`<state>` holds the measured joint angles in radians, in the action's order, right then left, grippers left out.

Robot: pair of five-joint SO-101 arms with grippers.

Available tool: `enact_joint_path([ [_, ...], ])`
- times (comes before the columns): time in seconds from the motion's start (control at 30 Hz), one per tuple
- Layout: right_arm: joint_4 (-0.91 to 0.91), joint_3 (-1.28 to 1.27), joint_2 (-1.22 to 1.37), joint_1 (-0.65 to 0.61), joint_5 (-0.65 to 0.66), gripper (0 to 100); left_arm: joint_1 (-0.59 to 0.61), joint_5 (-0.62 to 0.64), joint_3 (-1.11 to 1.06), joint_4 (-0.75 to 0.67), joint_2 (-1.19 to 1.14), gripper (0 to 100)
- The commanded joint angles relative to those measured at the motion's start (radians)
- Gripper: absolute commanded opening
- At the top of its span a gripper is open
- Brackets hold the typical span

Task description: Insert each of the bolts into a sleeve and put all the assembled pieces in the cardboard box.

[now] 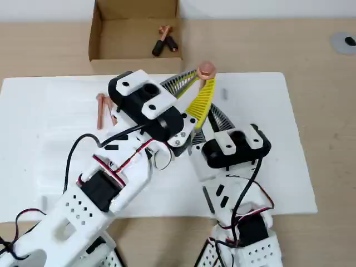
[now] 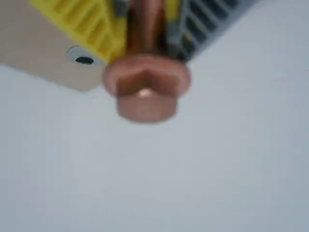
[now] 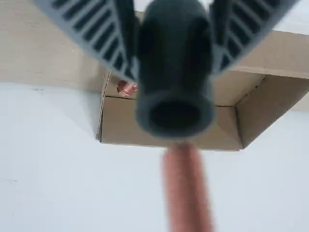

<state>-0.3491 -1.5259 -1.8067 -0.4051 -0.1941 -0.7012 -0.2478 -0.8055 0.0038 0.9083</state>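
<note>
My left gripper (image 1: 204,76) hangs just in front of the cardboard box (image 1: 100,33), its yellow and grey fingers shut on a copper bolt (image 1: 206,69). The left wrist view shows the bolt's hex head (image 2: 146,89) close up below that gripper (image 2: 147,29). My right gripper (image 3: 174,38) is shut on a black sleeve (image 3: 175,72) whose open end faces the camera. The bolt's shaft (image 3: 186,188) lies just below that opening, apart from it. From above, my right gripper (image 1: 211,114) sits partly under the left arm. Two assembled pieces (image 1: 165,41) lie in the box.
Two loose copper bolts (image 1: 102,108) lie on the white mat (image 1: 50,111) at the left, beside the left arm. The box wall (image 3: 169,130) stands right behind the sleeve. A grey disc (image 1: 344,42) sits on the wooden table at the far right.
</note>
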Motion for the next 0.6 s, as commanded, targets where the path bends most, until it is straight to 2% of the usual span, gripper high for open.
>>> enact_joint_path([
  [0.0, 0.026, 0.038, -0.114, 0.012, -0.008, 0.9, 0.014, 0.002, 0.008, -0.025, -0.001, 1],
  [0.57, 0.026, 0.035, -0.114, 0.012, -0.008, 0.9, 0.014, 0.002, 0.002, 0.026, -0.010, 1],
])
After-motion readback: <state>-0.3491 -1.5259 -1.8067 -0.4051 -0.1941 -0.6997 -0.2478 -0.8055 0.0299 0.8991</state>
